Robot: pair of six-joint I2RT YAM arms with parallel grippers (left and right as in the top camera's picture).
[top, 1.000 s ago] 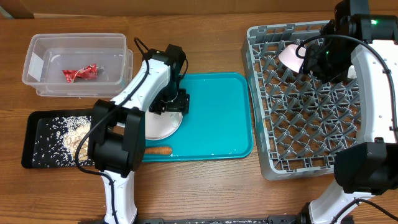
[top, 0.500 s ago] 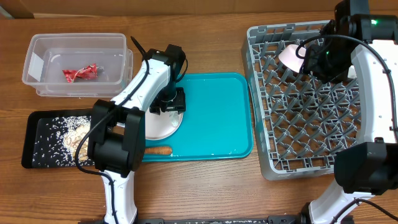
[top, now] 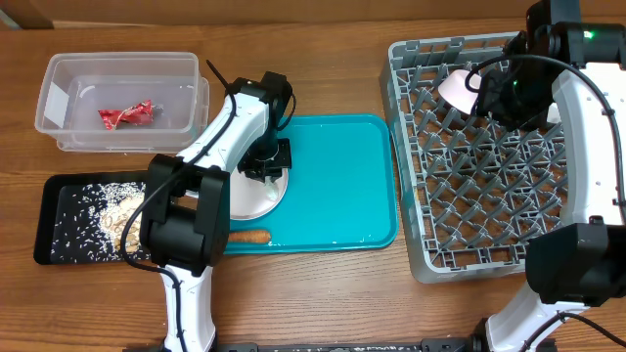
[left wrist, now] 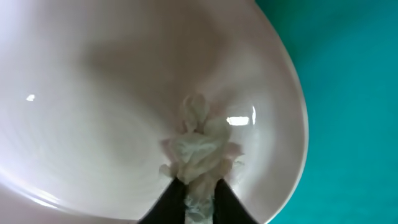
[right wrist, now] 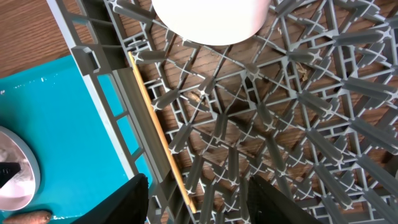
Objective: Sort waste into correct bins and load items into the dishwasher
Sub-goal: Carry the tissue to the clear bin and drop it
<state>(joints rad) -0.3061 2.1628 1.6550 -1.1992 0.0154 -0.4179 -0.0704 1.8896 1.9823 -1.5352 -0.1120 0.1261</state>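
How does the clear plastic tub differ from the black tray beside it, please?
The clear tub is see-through and deep-walled; the black tray is opaque and shallow. The clear tub holds a crumpled red wrapper; the black tray holds scattered white-beige crumbs. Both are rectangular and lie left of the teal tray in the overhead view.

Robot lab; arms (top: 223,125) over wooden table (top: 323,293)

A brown wooden table (top: 323,293) (grain running left to right) fills the view under even light.
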